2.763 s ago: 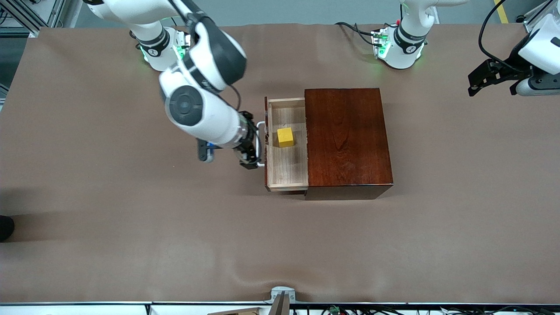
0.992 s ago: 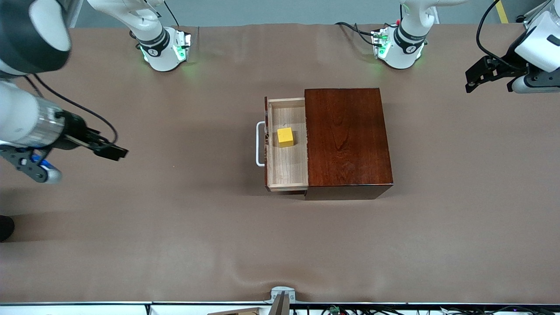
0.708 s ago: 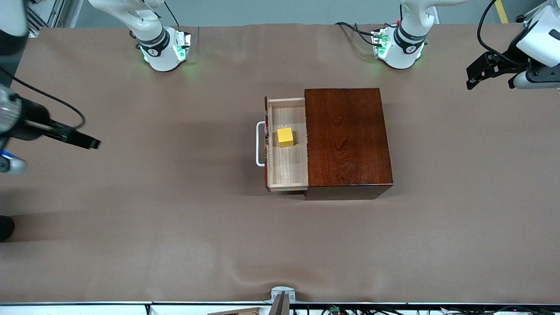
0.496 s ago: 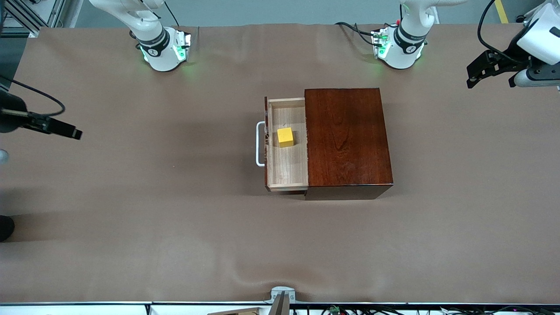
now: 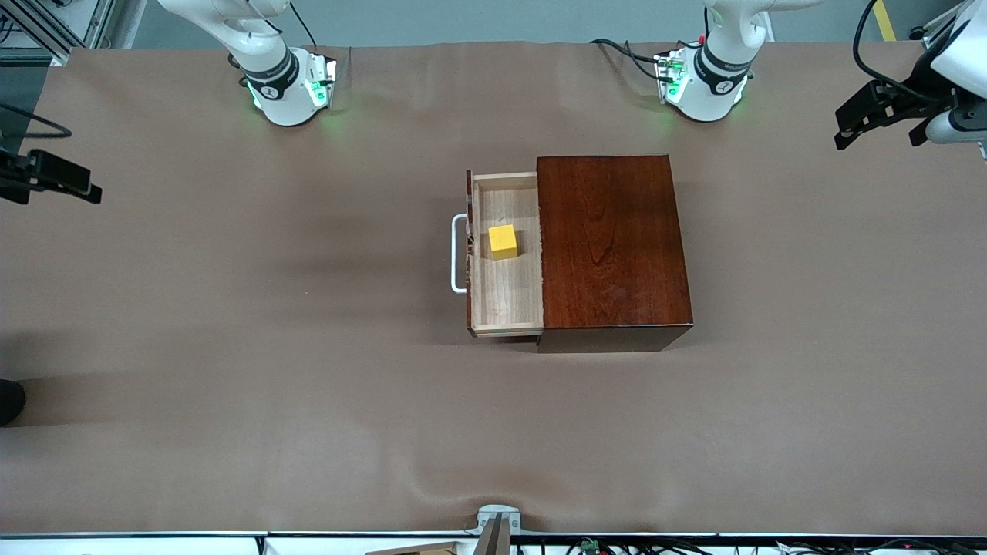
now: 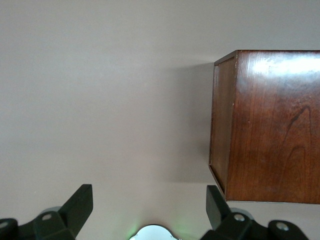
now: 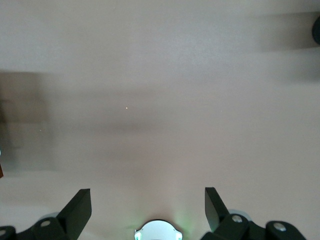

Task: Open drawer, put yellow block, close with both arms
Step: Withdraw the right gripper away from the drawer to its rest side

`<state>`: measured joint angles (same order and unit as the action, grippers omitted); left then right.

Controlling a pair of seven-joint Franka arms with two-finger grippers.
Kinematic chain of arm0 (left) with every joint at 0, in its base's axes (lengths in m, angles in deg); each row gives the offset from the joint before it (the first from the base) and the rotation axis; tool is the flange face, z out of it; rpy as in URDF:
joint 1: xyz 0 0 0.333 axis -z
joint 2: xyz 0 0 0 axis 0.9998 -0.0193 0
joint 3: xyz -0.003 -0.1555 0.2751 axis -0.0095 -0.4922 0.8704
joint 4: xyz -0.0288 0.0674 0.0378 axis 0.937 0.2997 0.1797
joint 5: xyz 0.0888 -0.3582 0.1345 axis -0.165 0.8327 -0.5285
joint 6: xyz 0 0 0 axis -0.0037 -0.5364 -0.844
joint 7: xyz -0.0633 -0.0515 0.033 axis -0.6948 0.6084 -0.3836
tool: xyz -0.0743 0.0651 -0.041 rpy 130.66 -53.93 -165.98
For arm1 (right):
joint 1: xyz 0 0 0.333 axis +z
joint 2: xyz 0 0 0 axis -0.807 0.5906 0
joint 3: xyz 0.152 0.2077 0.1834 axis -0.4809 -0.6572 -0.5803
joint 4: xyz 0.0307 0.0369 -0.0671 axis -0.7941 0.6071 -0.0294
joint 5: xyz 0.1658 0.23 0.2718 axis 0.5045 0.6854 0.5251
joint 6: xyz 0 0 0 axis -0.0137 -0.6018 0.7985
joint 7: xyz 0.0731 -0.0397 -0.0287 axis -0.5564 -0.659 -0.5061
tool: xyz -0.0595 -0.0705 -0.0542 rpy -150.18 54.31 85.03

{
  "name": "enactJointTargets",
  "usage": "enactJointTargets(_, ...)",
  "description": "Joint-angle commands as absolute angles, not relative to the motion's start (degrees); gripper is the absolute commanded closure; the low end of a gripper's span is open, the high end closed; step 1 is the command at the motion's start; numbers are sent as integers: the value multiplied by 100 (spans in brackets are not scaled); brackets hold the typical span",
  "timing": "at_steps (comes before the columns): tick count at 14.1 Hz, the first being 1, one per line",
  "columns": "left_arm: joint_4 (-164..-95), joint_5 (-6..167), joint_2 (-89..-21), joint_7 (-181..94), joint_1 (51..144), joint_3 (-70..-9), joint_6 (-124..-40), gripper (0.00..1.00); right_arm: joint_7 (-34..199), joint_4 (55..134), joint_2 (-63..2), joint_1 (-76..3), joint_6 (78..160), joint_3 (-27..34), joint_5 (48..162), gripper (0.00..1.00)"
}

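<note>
— Yellow block (image 5: 503, 241) sits in the half-open drawer (image 5: 505, 297); right end effector (image 5: 54, 179) has left the handle (image 5: 458, 254) for the table's (image 5: 231, 385) end, fingers spread, empty.
— Left end effector (image 5: 879, 123) waits over its end, open, empty; closing looks unfinished.

No readable text, labels, brand names, numbers or signs appear in any of the three views. The two round white arm bases (image 5: 289, 85) (image 5: 703, 81) each carry a small dark mark on the collar, too small to read.
</note>
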<state>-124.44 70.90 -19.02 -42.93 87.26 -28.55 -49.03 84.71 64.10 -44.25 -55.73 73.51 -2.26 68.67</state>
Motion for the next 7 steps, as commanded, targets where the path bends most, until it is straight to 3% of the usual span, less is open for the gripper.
enactJointTargets(1, -12606, 7220, -1745, -4187, 8617, -2888, -4881, 0, 8297, 6739, -4758, -5583, 7391, -321, 6692, 0)
enactJointTargets(7, -12641, 7220, -1692, -4082, 8564, -2887, -4881, 0, 8280, 7301, -5118, -5565, 7557, -347, 6682, 0)
